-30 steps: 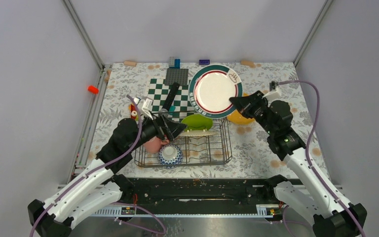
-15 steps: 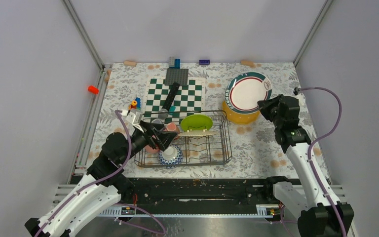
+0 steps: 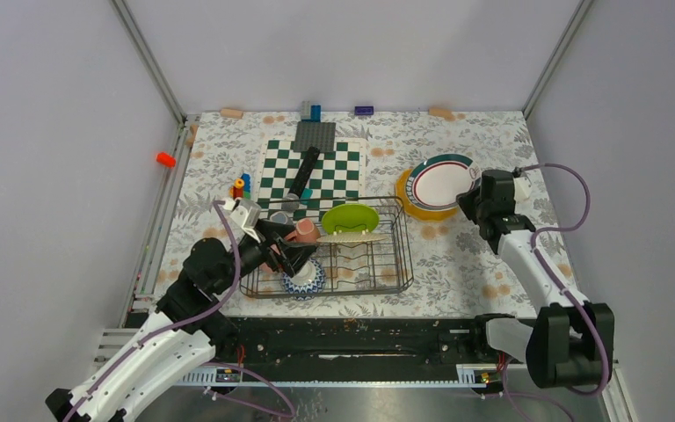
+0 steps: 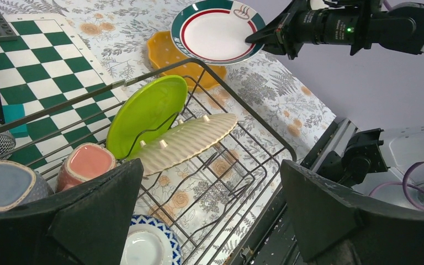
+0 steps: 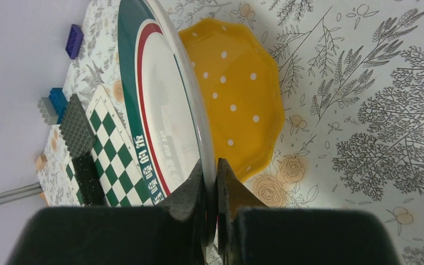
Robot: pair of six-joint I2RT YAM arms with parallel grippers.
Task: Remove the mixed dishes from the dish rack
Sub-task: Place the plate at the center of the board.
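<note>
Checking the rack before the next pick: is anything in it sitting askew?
Yes. The cream ribbed plate stands nearly upright in the rack, while the green plate stands on edge, leaning.

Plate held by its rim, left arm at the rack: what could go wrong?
The right gripper pinches the teal-rimmed plate only at its rim; it could slip onto the yellow plate beneath. The open left gripper, close over the dish rack, might knock the salmon mug.
</note>
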